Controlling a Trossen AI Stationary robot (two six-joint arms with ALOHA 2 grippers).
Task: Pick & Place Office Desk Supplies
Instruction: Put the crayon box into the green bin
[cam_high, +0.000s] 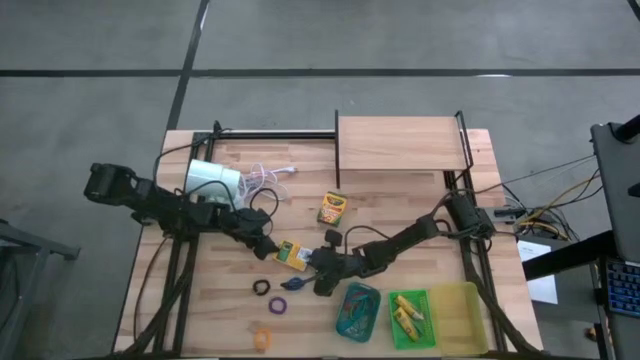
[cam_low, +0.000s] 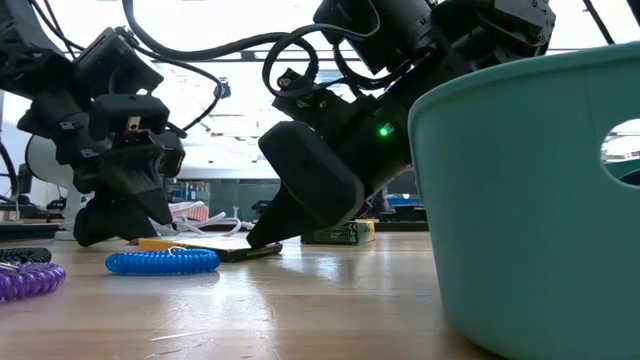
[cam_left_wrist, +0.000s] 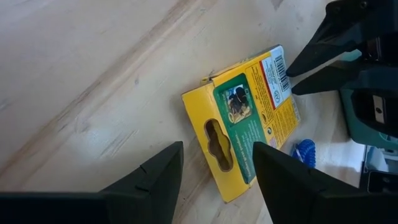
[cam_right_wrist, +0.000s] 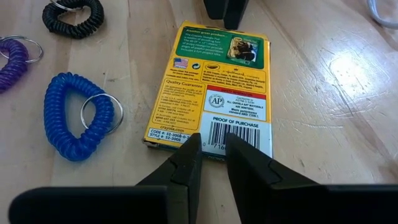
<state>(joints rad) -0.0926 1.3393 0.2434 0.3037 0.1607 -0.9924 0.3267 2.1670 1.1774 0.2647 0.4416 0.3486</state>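
1. The teal tray (cam_low: 530, 190) is seen nearest, with the blue loop (cam_low: 163, 261) on the table beside it.
2. The crayon box (cam_right_wrist: 214, 87) lies flat at mid-table between both grippers.
3. The right gripper (cam_right_wrist: 212, 158), fingers narrowly parted and empty, is set at the barcode end.
4. The left gripper (cam_left_wrist: 214, 165), half open and empty, is poised at the opposite end; the box edges should be straddled squarely before closing.

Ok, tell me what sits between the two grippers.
The crayon box lies flat between the left gripper and right gripper, one at each end; the right wrist view shows it.
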